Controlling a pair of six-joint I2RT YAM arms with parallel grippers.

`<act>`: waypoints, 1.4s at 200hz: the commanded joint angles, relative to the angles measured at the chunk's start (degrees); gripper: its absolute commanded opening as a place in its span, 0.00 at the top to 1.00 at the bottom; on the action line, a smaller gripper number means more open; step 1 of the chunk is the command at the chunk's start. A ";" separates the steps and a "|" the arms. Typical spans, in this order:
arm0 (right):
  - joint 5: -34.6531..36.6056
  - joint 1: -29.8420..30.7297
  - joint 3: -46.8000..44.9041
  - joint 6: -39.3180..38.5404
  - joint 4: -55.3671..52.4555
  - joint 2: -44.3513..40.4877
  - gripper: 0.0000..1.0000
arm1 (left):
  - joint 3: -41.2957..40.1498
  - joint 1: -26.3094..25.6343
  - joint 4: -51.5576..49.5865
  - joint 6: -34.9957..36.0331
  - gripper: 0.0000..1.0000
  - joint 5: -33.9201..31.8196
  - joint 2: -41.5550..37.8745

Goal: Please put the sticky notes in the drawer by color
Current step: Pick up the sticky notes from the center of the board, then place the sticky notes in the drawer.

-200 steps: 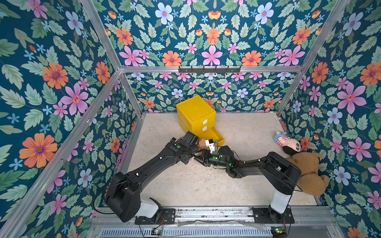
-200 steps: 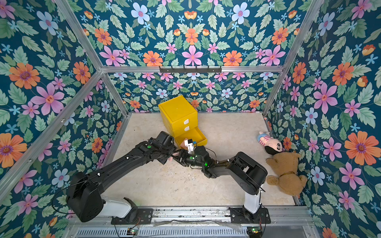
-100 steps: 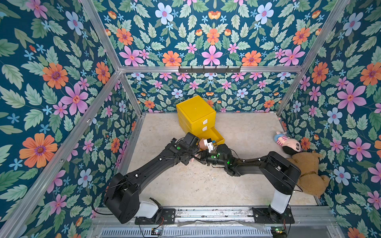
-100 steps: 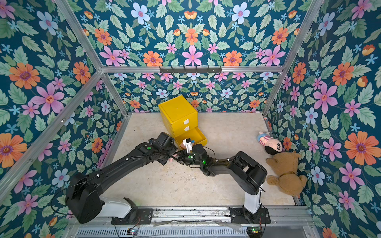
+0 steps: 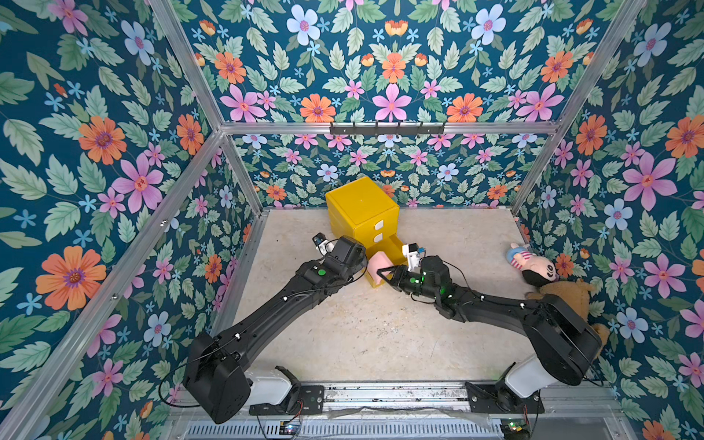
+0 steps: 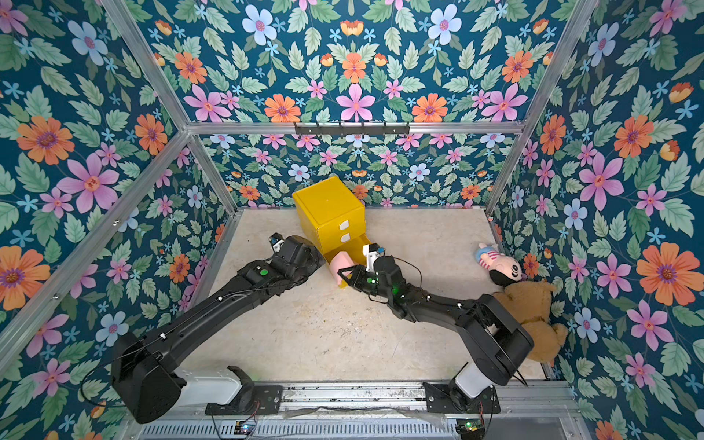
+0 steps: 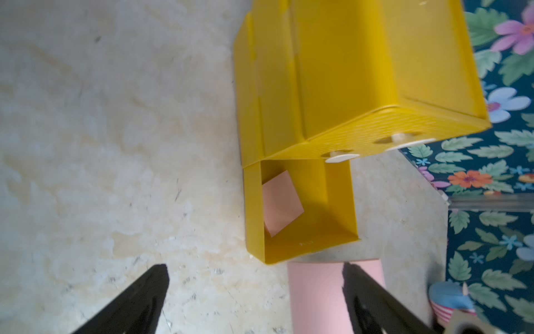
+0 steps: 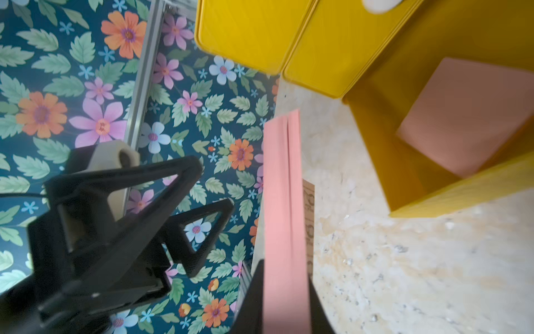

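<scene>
Yellow plastic cabinet (image 5: 362, 205) of three stacked drawers stood on a pale, stone-look floor (image 5: 362, 335) near the back wall of a flower-papered booth. The two upper drawers were shut, each showing a small white tab. The bottom drawer (image 7: 339, 202) was pulled out toward the arms.

In the left wrist view, a pink pad (image 7: 281, 206) lay flat on the floor of that open drawer. It was turned at an angle and sat close to one side wall.

The right gripper (image 8: 285, 297) was pinching a second pink pad (image 5: 377, 263) between its fingers. It held the pad on edge just outside the drawer's front end, above the floor and not inside the drawer.

The left gripper (image 7: 255, 270) had its jaws spread wide and held nothing. It was on the far side of the held pad from the drawer, near the pad but apart from it.

Both black arms reached in from the front rail and met in front of the cabinet.

Against the right wall, well apart from the cabinet, lay a striped doll (image 5: 529, 263) and a brown teddy bear (image 5: 564, 301), touching each other.
</scene>
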 commanded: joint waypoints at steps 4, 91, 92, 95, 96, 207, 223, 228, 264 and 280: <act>1.89 -4.17 -0.39 -3.99 -5.50 -3.29 1.00 | -1.73 -0.07 11.32 26.16 0.00 -1.92 -1.89; -5.49 -13.15 7.78 -4.02 -6.69 5.48 1.00 | -10.80 0.00 21.59 64.90 0.00 25.19 -4.79; -5.54 -13.15 7.99 -3.93 -6.68 5.70 1.00 | -10.81 -0.03 21.44 65.10 0.00 25.11 -4.84; -5.64 -13.15 8.48 -3.74 -6.37 6.10 1.00 | -10.90 -0.03 20.95 65.59 0.00 24.90 -4.88; -5.70 -13.15 8.64 -3.66 -6.25 6.10 1.00 | -10.90 -0.05 20.81 65.75 0.00 24.87 -4.88; -7.07 -13.15 24.88 -4.49 -9.81 26.19 0.99 | -12.61 -0.04 20.70 68.10 0.00 25.06 -3.71; -6.46 -13.15 26.52 -5.47 -11.44 27.25 0.92 | -12.83 0.00 21.07 67.83 0.00 24.79 -3.92; -6.10 -13.18 27.00 -5.95 -12.18 27.28 0.88 | -12.83 -0.02 21.10 67.69 0.00 24.68 -3.99; -2.24 -13.24 28.58 -9.48 -17.69 25.14 0.65 | -13.57 -0.07 21.40 66.96 0.00 24.23 -5.09; -0.18 -13.24 28.49 -11.17 -19.72 22.97 0.58 | -14.52 -0.04 22.28 66.45 0.00 23.29 -5.75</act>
